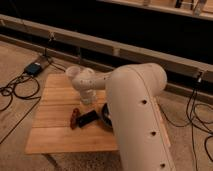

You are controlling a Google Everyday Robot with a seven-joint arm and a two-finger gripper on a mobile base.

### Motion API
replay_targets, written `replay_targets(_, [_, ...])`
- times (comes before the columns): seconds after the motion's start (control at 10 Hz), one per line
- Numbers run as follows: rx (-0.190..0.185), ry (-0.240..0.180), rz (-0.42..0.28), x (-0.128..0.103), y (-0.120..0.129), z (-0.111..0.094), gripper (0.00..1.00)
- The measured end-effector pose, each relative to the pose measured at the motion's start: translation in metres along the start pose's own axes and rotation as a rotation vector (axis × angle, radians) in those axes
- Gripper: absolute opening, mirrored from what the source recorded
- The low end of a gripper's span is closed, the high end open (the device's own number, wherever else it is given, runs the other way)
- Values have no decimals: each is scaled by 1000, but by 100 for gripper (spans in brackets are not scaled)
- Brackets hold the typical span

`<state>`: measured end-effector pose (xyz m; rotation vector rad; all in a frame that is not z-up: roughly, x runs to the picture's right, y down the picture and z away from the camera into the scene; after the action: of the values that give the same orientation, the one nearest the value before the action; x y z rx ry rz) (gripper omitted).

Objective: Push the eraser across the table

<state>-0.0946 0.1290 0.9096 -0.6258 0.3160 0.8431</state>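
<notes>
Its grip state impossible to tell, the end effector (90,102) hangs just beside the eraser (88,119), a light, stiff block lying mid-desk (52,131) near a dark bowl (106,117), probably best pushed squarely on its long side.

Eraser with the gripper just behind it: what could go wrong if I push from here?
1. The eraser lies right beside the reddish-brown object, so a push toward that side would likely shove both.
2. The dark bowl sits close on the eraser's other side, partly hidden by the arm. The gripper, hanging over the table just behind the eraser, might knock it when it swings.
</notes>
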Motion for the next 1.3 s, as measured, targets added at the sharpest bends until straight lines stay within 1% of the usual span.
replay_targets(0.3, [8,32,-14,11,2,5,65])
replay_targets(0.6, [-1,57,-28,29,12,3,65])
replay_targets(0.8, [-7,72,-35,45,23,0,65])
replay_targets(1.2, [-19,104,-38,87,47,-5,65])
replay_targets(1.3, [-21,103,-34,92,50,-7,65])
